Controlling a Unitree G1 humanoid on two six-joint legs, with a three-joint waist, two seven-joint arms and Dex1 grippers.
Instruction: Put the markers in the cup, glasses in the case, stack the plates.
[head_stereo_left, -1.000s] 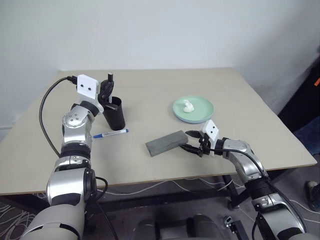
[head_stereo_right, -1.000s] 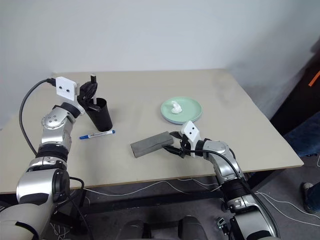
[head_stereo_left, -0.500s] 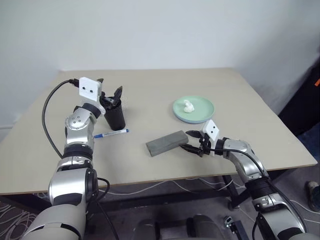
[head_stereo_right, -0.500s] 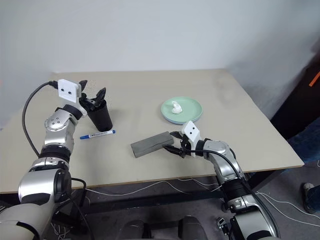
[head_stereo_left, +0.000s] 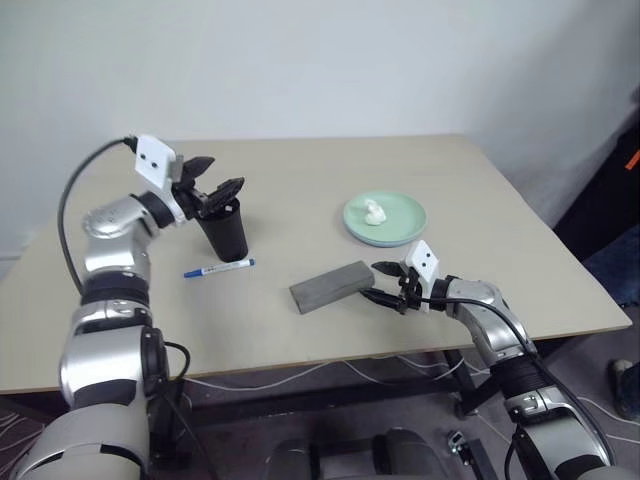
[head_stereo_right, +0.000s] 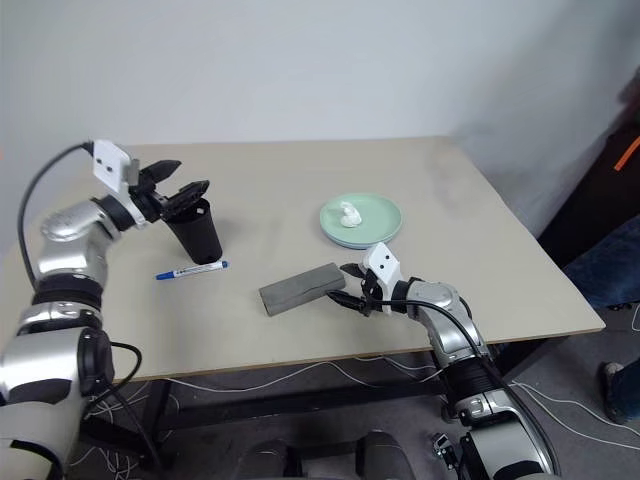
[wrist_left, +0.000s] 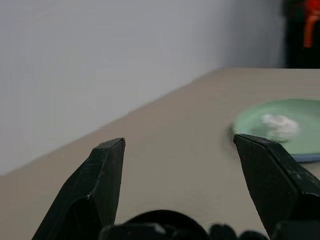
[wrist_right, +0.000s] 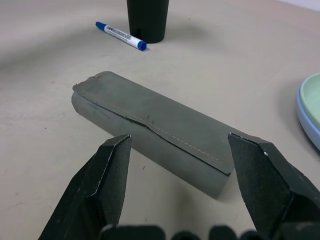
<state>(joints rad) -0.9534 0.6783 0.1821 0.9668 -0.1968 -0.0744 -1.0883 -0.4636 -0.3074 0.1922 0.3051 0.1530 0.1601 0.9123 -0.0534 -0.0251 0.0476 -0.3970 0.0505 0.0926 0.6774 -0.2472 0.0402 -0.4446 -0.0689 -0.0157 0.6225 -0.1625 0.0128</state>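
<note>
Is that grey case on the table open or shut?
Shut. The grey case lies flat with its lid down, the seam closed along its length.

Bare table (head_stereo_left: 300, 175) lies between the cup (head_stereo_left: 226, 233) and plates (head_stereo_left: 385, 218); the case (head_stereo_left: 330, 285) blocks the front middle.

Left gripper (head_stereo_left: 213, 188): raised, roughly level, fingers spread apart, empty. Right gripper (head_stereo_left: 383, 283): low, angled slightly down, fingers apart, empty.

No readable text anywhere tbh. The marker (wrist_right: 121, 36) lying on the table has some tiny print along its white barrel, but it's way too small to make out.
</note>
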